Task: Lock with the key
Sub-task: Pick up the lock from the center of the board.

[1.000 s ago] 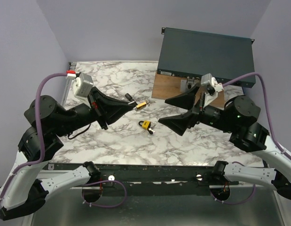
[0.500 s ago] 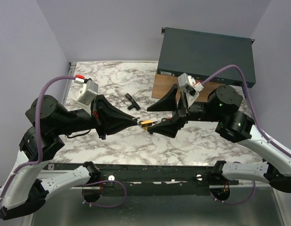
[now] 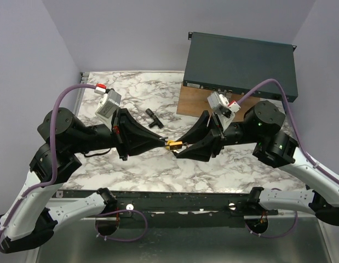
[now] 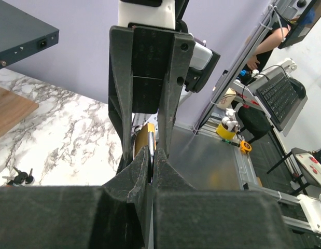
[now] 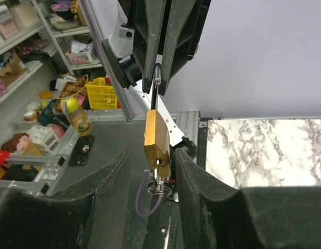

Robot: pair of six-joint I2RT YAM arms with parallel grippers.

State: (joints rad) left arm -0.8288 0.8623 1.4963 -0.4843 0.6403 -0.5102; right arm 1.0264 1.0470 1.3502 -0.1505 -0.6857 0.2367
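A brass padlock (image 3: 173,145) hangs in the air over the middle of the marble table (image 3: 131,87). My left gripper (image 3: 164,143) is shut on its steel shackle (image 4: 150,155), with the brass body (image 4: 141,142) just beyond the tips (image 4: 152,155). In the right wrist view the padlock (image 5: 156,136) hangs from that gripper, and a key (image 5: 159,174) with a ring (image 5: 161,188) sticks out of its underside. My right gripper (image 5: 152,176) is open, one finger (image 5: 194,176) on each side of the key and touching nothing.
A black T-shaped part (image 3: 154,117) lies on the marble behind the grippers. A dark grey box (image 3: 240,66) rests on a wooden board (image 3: 194,101) at the back right. Loose keys (image 4: 17,178) lie on the table.
My left gripper moved the padlock slightly toward the table's front edge. My right gripper swung left to meet it, and its jaws narrowed around the key.
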